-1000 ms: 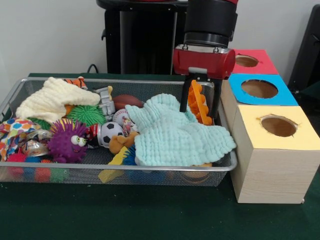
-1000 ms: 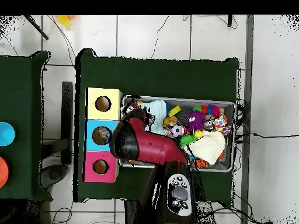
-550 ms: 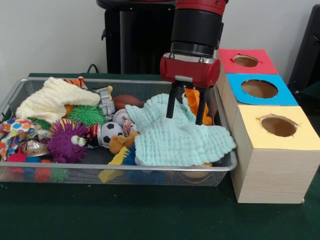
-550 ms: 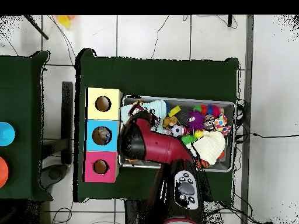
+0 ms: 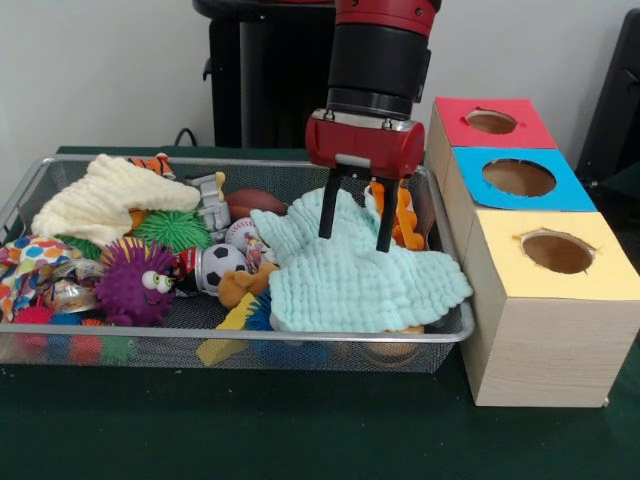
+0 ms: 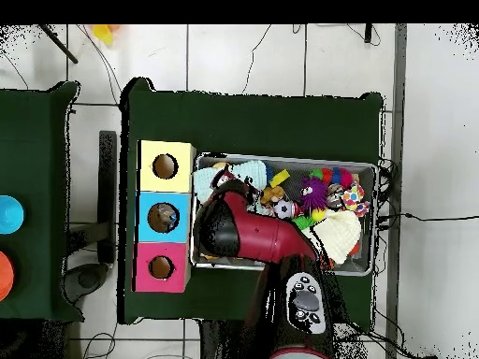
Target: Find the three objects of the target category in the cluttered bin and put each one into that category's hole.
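Gripper (image 5: 353,225): fingers spread wide, holding nothing, tips just above the mint cloth (image 5: 360,270).
Cloth: draped over the bin's (image 5: 300,335) end beside the boxes, likely hiding toys.
Orange toy (image 5: 402,215): just beside the fingers, against the bin wall.
Holes: red (image 5: 493,121), blue (image 5: 519,177), yellow (image 5: 557,252), on boxes touching the bin.

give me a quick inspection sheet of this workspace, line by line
surface: dark green table, bare in front of the bin
job's things: wire bin full of toys; three wooden boxes with holes, yellow, blue, red
clutter: mint cloth, cream cloth, purple spiky toy, soccer ball, orange toy
pincer: open, fingers apart just over the mint cloth, holding nothing
cables: several on the tiled floor
surroundings: second green table with blue and orange discs at the overhead view's left edge; no person seen
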Robot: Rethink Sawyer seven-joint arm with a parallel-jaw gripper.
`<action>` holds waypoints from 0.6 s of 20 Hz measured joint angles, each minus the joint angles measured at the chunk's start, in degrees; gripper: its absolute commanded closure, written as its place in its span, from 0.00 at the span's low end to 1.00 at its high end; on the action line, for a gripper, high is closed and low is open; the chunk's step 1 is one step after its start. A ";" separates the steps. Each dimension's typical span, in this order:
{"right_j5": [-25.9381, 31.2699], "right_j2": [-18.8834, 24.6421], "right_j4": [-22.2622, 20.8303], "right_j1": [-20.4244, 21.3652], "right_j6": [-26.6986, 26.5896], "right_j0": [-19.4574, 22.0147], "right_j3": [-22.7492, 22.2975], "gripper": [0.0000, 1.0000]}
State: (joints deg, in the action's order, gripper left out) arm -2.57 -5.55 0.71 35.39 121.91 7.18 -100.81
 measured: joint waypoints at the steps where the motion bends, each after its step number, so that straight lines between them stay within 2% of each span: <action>1: 0.01 0.43 -0.45 -0.05 0.00 0.42 -0.01 0.00; 12: 0.01 2.59 -0.85 -0.16 0.00 1.14 0.00 0.00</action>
State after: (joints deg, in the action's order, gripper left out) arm -2.56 -2.97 -0.14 35.23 121.91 8.32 -100.81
